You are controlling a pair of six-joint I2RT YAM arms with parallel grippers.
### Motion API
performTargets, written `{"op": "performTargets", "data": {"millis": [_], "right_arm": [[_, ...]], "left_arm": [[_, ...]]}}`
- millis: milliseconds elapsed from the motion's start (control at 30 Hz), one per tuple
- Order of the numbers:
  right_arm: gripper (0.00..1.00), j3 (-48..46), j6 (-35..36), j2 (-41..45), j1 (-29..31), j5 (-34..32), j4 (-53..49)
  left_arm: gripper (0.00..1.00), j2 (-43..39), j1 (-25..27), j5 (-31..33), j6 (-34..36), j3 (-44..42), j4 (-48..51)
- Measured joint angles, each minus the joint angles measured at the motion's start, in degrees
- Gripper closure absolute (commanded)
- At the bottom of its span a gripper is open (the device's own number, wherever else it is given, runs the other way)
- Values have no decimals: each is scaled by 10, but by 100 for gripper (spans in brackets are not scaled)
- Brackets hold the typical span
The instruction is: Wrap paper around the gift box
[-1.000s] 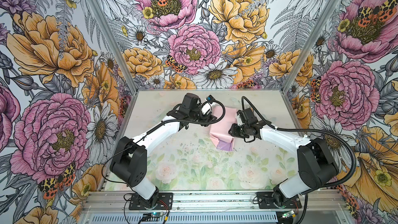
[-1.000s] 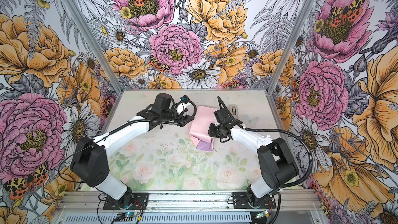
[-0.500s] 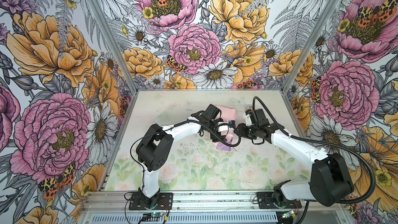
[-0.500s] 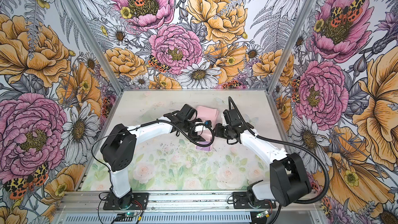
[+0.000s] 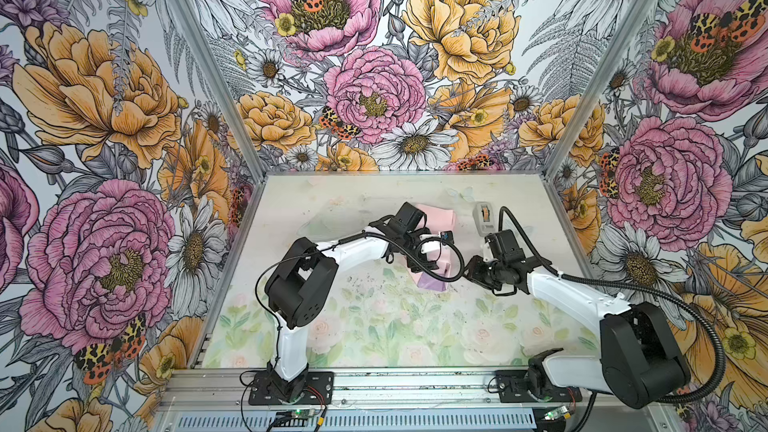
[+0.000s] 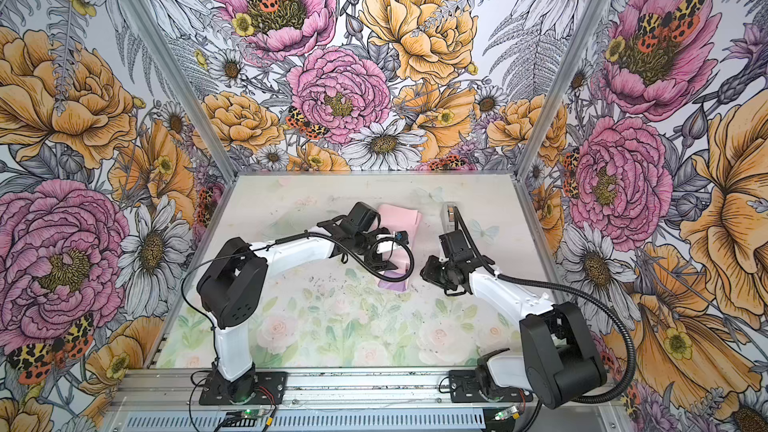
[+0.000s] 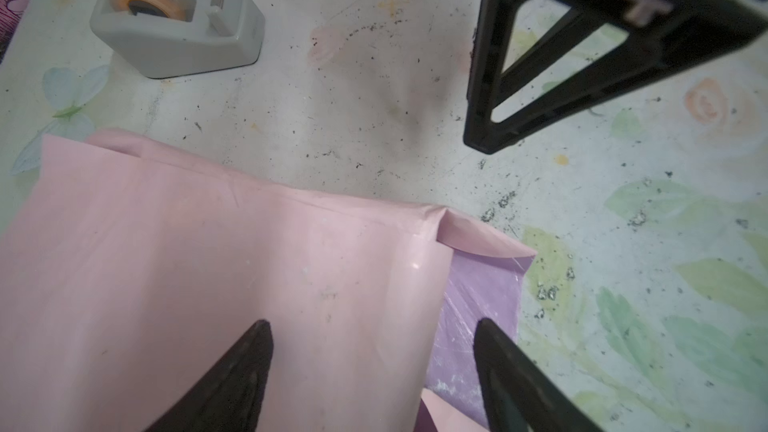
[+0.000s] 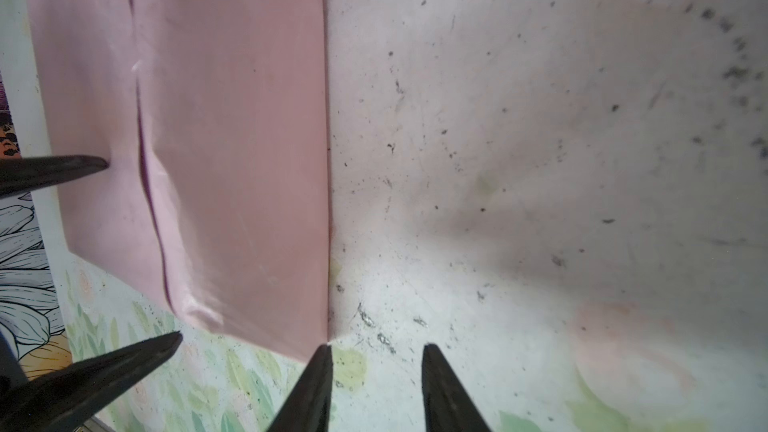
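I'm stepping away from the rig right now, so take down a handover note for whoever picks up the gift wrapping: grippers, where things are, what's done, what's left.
Left gripper: open, holding nothing, poised over the paper near its lilac end.
Right gripper: open, empty, low over the table just beside the paper's edge.
The paper lies folded, pink face up. The gift box is not visible in any view; probably under the fold.
Tape dispenser stands on the table, apart from the paper.
Done: paper folded over.
Left: confirm the box, close the ends, tape.
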State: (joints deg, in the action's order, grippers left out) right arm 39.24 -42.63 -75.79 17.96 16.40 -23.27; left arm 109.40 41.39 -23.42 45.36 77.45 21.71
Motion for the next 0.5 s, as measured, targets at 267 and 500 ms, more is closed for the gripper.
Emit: {"op": "performTargets", "data": {"millis": [267,500], "right_arm": [[66,-2,-5,-4,0,0,20],[69,-9,-13,-14,0,7,31]], "left_arm": [[19,-20,-4,2,22,-3,-7],[25,-11,-6,13,33,-2,-6]]}}
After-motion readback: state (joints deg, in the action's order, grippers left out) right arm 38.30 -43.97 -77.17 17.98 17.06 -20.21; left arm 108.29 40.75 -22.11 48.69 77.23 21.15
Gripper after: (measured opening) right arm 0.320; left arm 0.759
